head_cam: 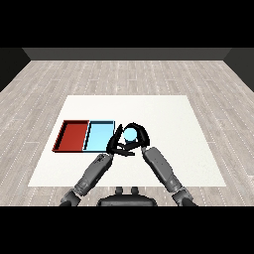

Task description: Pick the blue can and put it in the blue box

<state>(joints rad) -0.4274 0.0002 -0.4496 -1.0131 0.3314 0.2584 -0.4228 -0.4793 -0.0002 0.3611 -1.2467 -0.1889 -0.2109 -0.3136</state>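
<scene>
The blue can (130, 134) stands just right of the light blue tray (98, 137), close to that tray's right rim. My right hand (141, 138) is curled round the can, fingers arching over its top and far side, so only part of the can shows. My left hand (115, 144) lies right beside the can on its left, at the blue tray's right edge. Its fingers stretch forward, relaxed, and hold nothing. Both hands nearly touch around the can.
A red tray (72, 135) lies directly left of the blue tray, and the two share a side. Both sit on the white table (163, 114), which extends far to the right and back. Grey wood floor surrounds the table.
</scene>
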